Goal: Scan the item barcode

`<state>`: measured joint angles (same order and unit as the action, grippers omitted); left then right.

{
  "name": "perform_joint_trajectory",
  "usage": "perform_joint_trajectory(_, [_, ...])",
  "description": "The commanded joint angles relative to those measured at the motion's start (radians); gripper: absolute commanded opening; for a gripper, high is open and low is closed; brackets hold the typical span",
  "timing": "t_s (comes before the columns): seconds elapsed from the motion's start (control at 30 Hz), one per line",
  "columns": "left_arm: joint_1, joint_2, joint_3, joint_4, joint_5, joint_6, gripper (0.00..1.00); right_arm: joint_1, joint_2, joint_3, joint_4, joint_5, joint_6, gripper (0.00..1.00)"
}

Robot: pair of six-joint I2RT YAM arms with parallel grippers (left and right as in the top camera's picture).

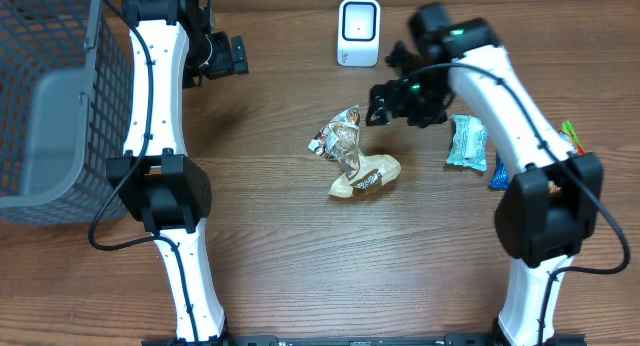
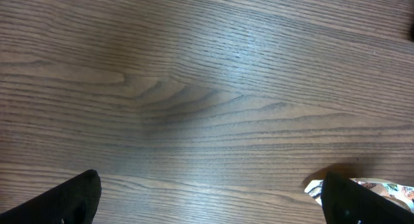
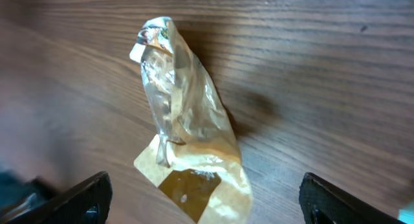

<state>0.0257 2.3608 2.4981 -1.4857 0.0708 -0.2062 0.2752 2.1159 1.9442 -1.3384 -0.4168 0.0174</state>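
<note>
1. Basket (image 1: 45,106) of grey mesh sits at the far left edge of the desk (image 1: 280,256).
2. The left tool (image 1: 238,56) hangs over bare wood near the back, its fingers spread wide with nothing between them.
3. A white scanner (image 1: 358,33) stands upright at the back, about centre.
4. The crumpled packet (image 1: 358,168), clear film at one end and tan at the other, lies mid-desk, in front of the scanner and apart from it.
5. The right tool (image 1: 382,104) hovers just right of the packet's upper end, fingers wide apart and gripping nothing.
6. A pale blue packet (image 1: 466,143) lies flat further right, beside the right arm.
</note>
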Motion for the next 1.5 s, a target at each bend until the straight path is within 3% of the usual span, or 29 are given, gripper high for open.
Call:
perform_joint_trajectory(0.0, [-0.007,0.002,-0.008,0.002,0.007,0.019,1.00,-0.055,-0.030,-0.096,0.065,-0.235,-0.183,0.92])
perform_joint_trajectory(0.27, [-0.007,0.002,-0.008,0.002,0.007,0.019,1.00,-0.080,-0.028,-0.340,0.393,-0.375,-0.257,0.89])
perform_joint_trajectory(0.6, [-0.007,0.002,-0.008,0.002,0.007,0.019,1.00,-0.060,0.008,-0.419,0.701,-0.475,-0.172,0.82])
perform_joint_trajectory(0.87, [-0.007,0.002,-0.008,0.001,0.007,0.019,1.00,-0.034,0.074,-0.419,0.769,-0.426,-0.141,0.79])
perform_joint_trajectory(1.03, [-0.007,0.002,-0.008,0.001,0.007,0.019,1.00,-0.034,0.121,-0.419,0.789,-0.396,-0.101,0.71])
perform_joint_trajectory(1.23, [-0.007,0.002,-0.008,0.001,0.006,0.019,1.00,-0.034,0.132,-0.419,0.784,-0.406,-0.094,0.54])
perform_joint_trajectory(1.47, [-0.008,0.002,-0.008,0.001,0.007,0.019,1.00,-0.034,0.128,-0.415,0.760,-0.440,-0.035,0.15])
